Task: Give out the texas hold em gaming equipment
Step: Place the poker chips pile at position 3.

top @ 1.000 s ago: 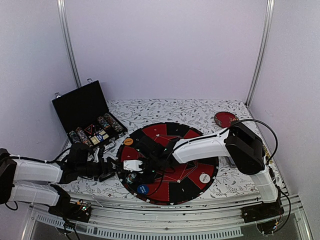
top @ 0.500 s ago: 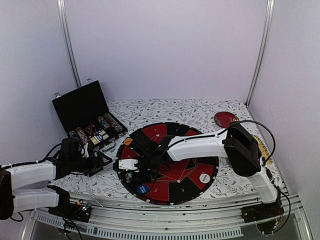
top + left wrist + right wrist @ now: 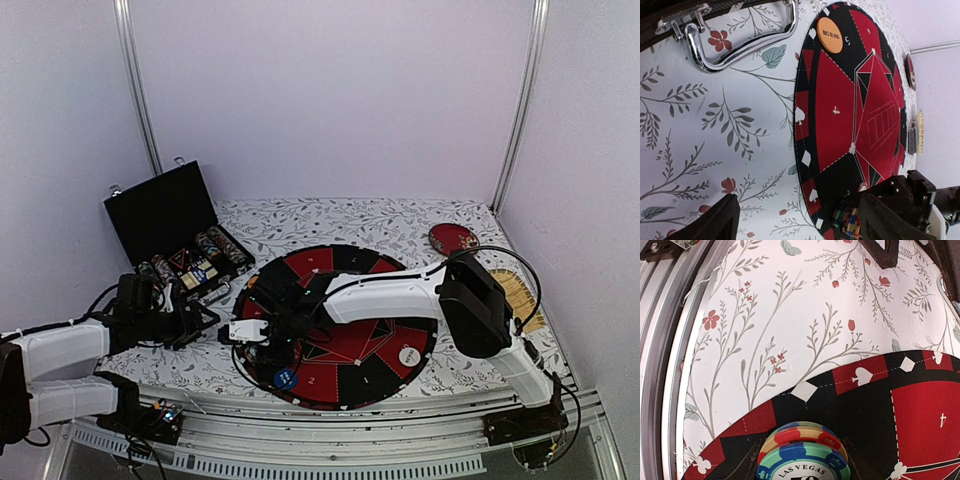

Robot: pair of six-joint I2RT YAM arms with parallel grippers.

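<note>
The R gripper [image 3: 258, 340] is closed on a short stack of striped chips [image 3: 802, 455]. It is at the near-left rim of the round red-and-black mat [image 3: 370, 345], over the mat's black border band, just inside the white diamond marks. I judge the step in hand is to set this stack down at a seat on the mat. The good way is to lower straight, keep the stack upright, and let the bottom chip lie flat on the mat before the jaws part. If they part while the stack is high or tilted, the chips will probably slide apart & roll onto the flowered cloth [image 3: 790, 325] outside the mat. Whether the stack touches the mat I cannot tell from these views. Open only a little, then lift vertical w/o dragging sideways, because a top chip can stick to a finger. The L gripper [image 3: 203, 322] stands wide open & empty, beyond the mat's left edge, near the R one but apart. It is better that it waits there, so the two do not collide. Also watch the blue button disc [image 3: 286, 379] on the mat's near rim, close to the stack. The orange disc [image 3: 830, 35] on the far-left rim & the white disc [image 3: 409, 355] on the near-right part are both well away.
</note>
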